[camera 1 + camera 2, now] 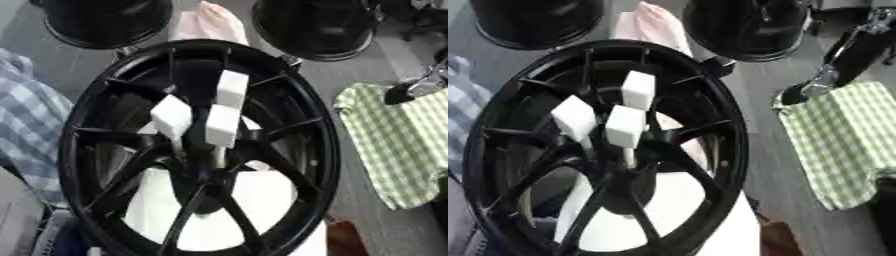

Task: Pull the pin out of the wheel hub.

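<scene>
Three white-headed pins [222, 125] stand close together at the middle of the black wheel hub [77, 115], and no hand touches them. We see only the black and silver right hand [801, 92], far right by a green checked cloth [842, 145], well apart from the pins; we cannot tell how open it is. Grey floor [772, 165] lies beneath, two black wheels [105, 20] beyond.
</scene>
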